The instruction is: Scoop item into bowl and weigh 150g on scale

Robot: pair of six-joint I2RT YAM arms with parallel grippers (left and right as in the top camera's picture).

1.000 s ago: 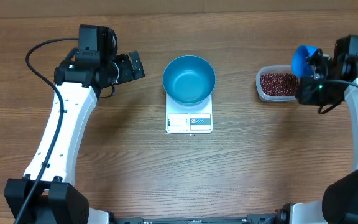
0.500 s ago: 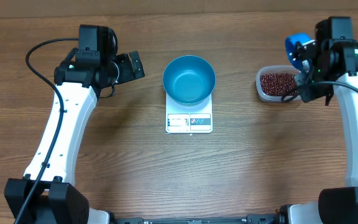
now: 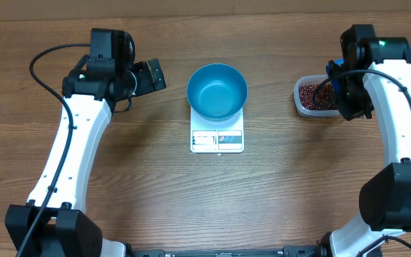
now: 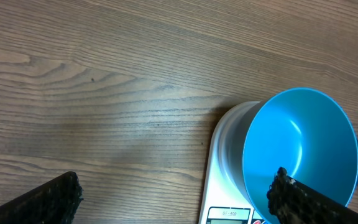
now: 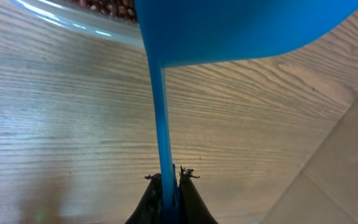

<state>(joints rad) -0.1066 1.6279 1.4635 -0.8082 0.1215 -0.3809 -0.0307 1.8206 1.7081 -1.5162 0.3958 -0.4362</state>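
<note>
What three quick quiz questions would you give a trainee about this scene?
1. True or false: the blue bowl sits on the white scale.
2. What do the right fingers pinch? A) the scoop, by its handle; B) the bowl's rim; C) nothing.
3. Are any beans in the bowl yet?

Key: 1 true. 2 A. 3 no, the bowl is empty; the beans lie in the clear tub.
</note>
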